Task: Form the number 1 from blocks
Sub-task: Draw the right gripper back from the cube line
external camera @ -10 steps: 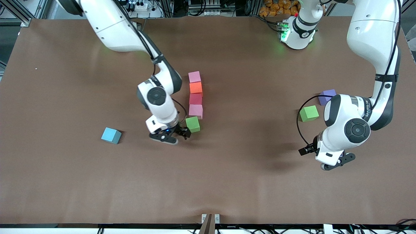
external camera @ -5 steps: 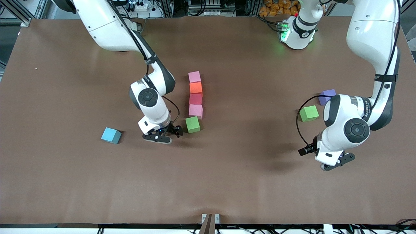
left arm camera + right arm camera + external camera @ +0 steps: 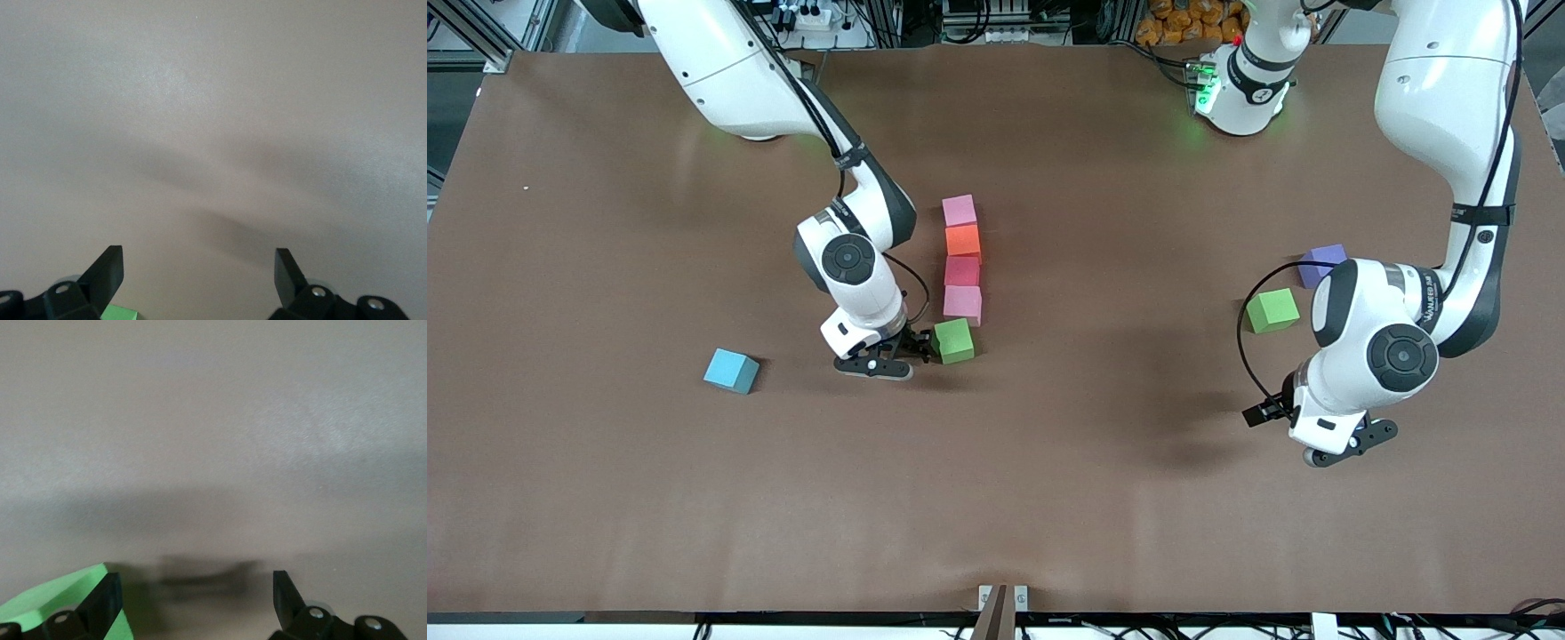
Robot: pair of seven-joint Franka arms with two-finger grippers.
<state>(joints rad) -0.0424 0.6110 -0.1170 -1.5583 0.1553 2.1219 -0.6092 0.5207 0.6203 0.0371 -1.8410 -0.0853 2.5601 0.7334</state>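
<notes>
Five blocks form a column at mid-table: pink (image 3: 959, 211), orange (image 3: 963, 240), red (image 3: 962, 270), light pink (image 3: 962, 303) and, nearest the front camera, green (image 3: 954, 340). This green block (image 3: 67, 600) sits slightly out of line. My right gripper (image 3: 911, 349) is low beside it, toward the right arm's end, open (image 3: 197, 583), one finger against the block's side and nothing between the fingers. A light blue block (image 3: 730, 371) lies farther toward that end. A second green block (image 3: 1272, 310) and a purple block (image 3: 1322, 264) lie by the left arm. My left gripper (image 3: 1356, 440) waits open (image 3: 199, 257) over bare table.
The brown table (image 3: 1049, 498) stretches wide on all sides of the blocks. A small metal bracket (image 3: 1002, 597) sits at the table's edge nearest the front camera. The left arm's base (image 3: 1240, 89) stands on the table at the robots' side.
My right gripper drew away from the green block toward the right arm's end, then came back against its side. The blocks and the left arm have not moved.
</notes>
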